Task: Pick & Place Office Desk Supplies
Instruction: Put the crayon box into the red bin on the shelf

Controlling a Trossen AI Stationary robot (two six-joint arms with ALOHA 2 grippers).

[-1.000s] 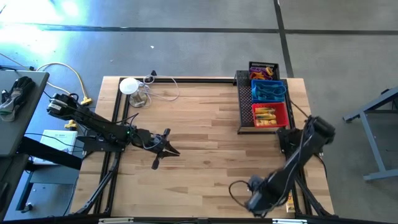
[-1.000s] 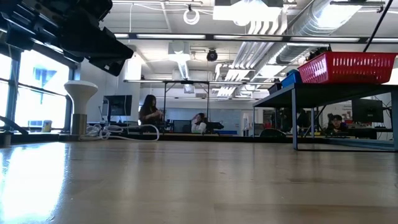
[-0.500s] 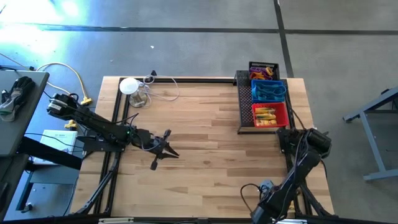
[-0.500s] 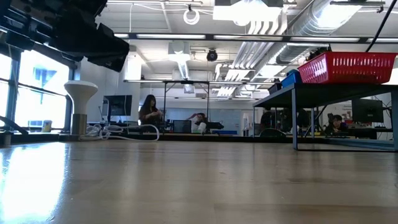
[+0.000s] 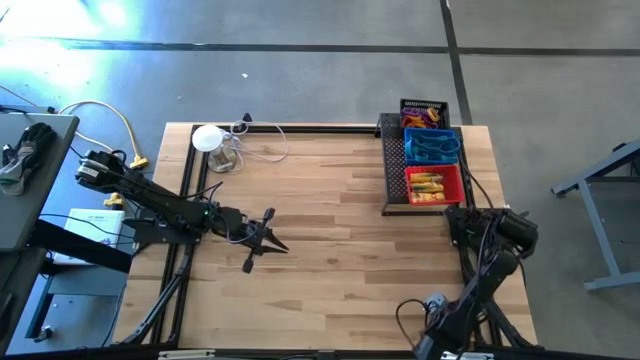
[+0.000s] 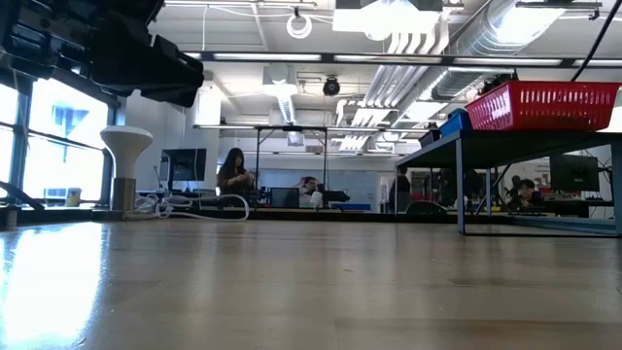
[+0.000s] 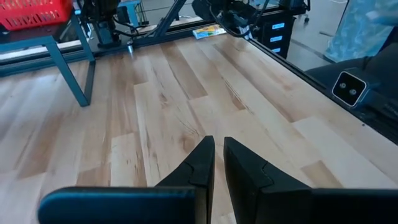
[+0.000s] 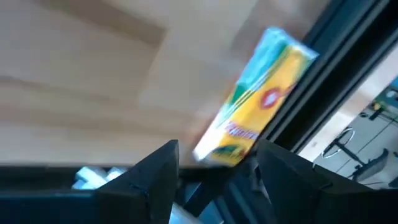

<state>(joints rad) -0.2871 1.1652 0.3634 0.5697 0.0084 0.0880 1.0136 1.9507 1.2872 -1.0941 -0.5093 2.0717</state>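
Three small mesh baskets stand in a row on the raised black tray (image 5: 393,170) at the table's far right. The black one (image 5: 424,112) holds orange and purple bits, the blue one (image 5: 432,145) holds band loops, and the red one (image 5: 433,184) holds yellow tubes. In the low view the red basket (image 6: 542,105) shows up on the tray. My left gripper (image 5: 262,240) hovers over the bare left-middle of the table, its fingers together (image 7: 217,152). My right gripper (image 5: 432,342) is at the near right edge and open (image 8: 214,162). A yellow-green box (image 8: 258,102) lies just beyond its fingers.
A white round disc (image 5: 207,137) with cables sits at the far left corner. A black frame rail (image 8: 323,81) runs along the table edge beside the box. Bare wood spans the table's middle (image 5: 330,230). People sit in the room behind (image 6: 234,175).
My right arm has swung toward the table's near right corner, and its gripper has moved nearer the near edge and to the right.
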